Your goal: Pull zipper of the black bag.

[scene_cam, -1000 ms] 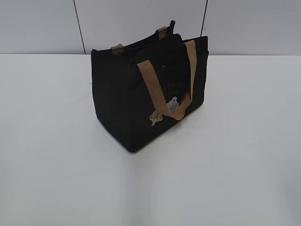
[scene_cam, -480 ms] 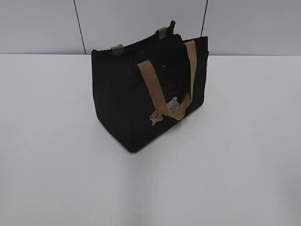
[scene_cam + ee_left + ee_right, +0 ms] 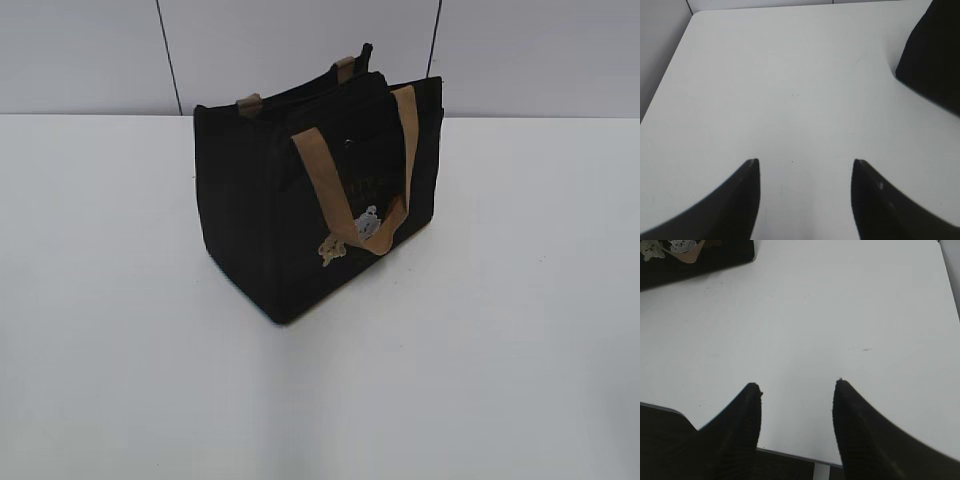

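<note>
A: Quick pass. Where's the black bag (image 3: 300,215)?

B: Standing upright on the white table (image 3: 520,330), back half of it, close to the grey wall (image 3: 300,50). One corner turned toward us. Neither arm shows in the exterior view.

A: Handles?

B: Two tan ones. The front handle (image 3: 345,200) flops down over the bag's front face, its loop hanging by the bear patches (image 3: 350,235). The back handle (image 3: 345,68) only peeks out above the bag's top edge.

A: Zipper?

B: A small silver glint high on the bag's front face, between the straps of the front handle, looks like the zipper (image 3: 349,141) pull. Too small to say how far along the track it sits.

A: Left gripper (image 3: 805,167)?

B: Spread wide, nothing between the fingers, only bare table under it. The bag is at the upper right of the left wrist view, well apart from the fingertips.

A: Right gripper (image 3: 797,387)?

B: Same, fingers parted and empty, hovering over the table near its front edge. The bag's lower front is up in the top left corner of the right wrist view, patches and a bit of tan handle visible. Well apart from that gripper too.

A: Any contact with the bag?

B: None, both clear of it.
</note>
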You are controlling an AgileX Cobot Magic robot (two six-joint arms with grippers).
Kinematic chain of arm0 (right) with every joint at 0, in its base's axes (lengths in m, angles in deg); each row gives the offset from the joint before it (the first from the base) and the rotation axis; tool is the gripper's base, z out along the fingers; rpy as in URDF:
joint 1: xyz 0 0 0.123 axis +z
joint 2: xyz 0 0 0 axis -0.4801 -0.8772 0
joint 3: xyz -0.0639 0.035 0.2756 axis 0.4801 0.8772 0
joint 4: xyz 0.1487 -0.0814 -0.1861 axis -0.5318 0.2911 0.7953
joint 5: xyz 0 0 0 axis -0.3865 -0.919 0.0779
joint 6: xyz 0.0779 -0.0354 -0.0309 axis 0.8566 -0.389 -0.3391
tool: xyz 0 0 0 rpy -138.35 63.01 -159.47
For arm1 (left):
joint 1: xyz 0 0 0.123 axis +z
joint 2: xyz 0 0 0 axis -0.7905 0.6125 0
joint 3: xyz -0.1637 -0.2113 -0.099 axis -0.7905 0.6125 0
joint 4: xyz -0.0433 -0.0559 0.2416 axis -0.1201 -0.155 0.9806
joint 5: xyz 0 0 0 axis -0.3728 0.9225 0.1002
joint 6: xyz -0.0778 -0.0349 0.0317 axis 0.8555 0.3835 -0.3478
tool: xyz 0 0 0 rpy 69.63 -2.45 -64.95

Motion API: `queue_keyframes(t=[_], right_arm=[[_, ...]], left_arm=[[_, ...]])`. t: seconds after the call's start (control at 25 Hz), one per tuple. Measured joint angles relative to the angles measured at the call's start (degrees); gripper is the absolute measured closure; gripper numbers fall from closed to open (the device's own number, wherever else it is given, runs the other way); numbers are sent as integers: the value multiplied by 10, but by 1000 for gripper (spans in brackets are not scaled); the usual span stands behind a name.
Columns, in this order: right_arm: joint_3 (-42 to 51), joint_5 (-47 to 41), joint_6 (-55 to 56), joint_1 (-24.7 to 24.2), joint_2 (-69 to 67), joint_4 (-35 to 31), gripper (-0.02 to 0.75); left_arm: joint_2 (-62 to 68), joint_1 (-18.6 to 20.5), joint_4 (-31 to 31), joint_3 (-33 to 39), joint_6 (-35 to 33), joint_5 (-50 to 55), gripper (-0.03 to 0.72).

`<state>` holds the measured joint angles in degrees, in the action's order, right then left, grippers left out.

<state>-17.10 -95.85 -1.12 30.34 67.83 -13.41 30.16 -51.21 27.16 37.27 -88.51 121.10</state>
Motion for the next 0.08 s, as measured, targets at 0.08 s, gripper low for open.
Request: queue_keyframes(t=[0.08], right_arm=[[0,0,0,0,0,0,377]], left_arm=[[0,0,0,0,0,0,252]])
